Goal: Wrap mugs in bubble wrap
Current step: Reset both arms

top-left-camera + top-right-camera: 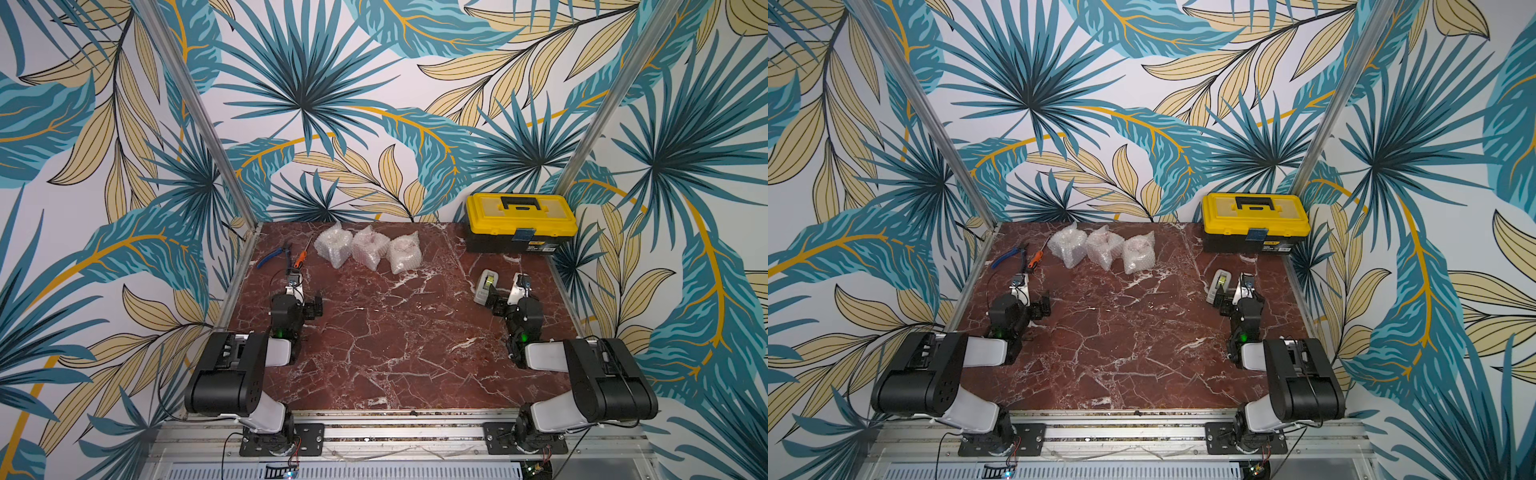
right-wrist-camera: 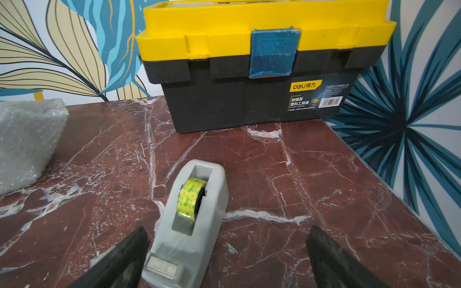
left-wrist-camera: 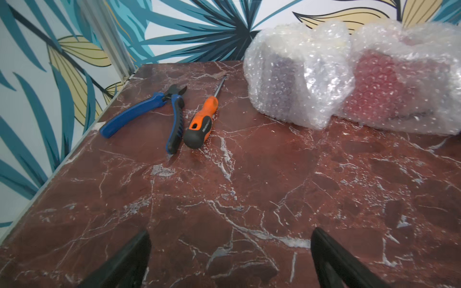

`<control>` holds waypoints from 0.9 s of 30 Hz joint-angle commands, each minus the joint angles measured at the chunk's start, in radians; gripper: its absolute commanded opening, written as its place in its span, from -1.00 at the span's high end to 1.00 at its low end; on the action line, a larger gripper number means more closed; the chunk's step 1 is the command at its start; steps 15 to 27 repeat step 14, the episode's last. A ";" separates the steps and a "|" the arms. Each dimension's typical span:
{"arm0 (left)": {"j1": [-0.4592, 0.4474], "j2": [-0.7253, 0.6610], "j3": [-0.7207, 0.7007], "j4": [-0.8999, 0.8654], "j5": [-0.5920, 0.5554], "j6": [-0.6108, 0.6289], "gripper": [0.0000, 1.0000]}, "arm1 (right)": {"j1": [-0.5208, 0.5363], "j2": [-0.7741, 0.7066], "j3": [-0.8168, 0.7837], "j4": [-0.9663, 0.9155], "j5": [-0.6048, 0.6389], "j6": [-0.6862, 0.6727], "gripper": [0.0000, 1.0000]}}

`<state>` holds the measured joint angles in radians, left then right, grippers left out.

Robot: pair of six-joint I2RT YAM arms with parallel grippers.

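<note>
Wrist views show both grippers spread wide and holding nothing above the red marble surface (image 1: 395, 353): the left gripper (image 3: 230, 239) is near the left edge and the right gripper (image 2: 227, 239) near the right edge. A grey tape dispenser (image 2: 189, 212) stands just ahead of the right gripper, its cutter end close beside one finger. Beyond the left gripper, blue-handled pliers (image 3: 134, 113) and an orange screwdriver (image 3: 200, 122) lie side by side near the far left corner. Along the far edge, left of centre, three mugs (image 1: 368, 247) stand close together in a row, each bundled in bubble wrap (image 3: 321, 104): the lavender mug (image 3: 279, 82), the red mug (image 3: 381, 94), and a third mug (image 1: 404, 252) showing only a pink tint. A yellow-lidded toolbox (image 1: 519, 224) fills the far right corner.
</note>
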<state>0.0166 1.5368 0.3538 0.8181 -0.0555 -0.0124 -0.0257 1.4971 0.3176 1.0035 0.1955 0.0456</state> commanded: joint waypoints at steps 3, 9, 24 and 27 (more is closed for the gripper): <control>0.014 -0.020 0.059 -0.004 0.013 -0.023 -1.00 | -0.003 0.002 0.019 -0.023 0.047 0.016 -0.99; 0.014 -0.016 0.062 -0.007 0.013 -0.024 -1.00 | -0.003 0.002 0.021 -0.023 0.046 0.015 -0.99; 0.013 -0.020 0.060 -0.008 0.026 -0.017 -1.00 | -0.003 0.002 0.020 -0.023 0.045 0.014 -0.99; 0.013 -0.020 0.060 -0.008 0.026 -0.017 -1.00 | -0.003 0.002 0.020 -0.023 0.045 0.014 -0.99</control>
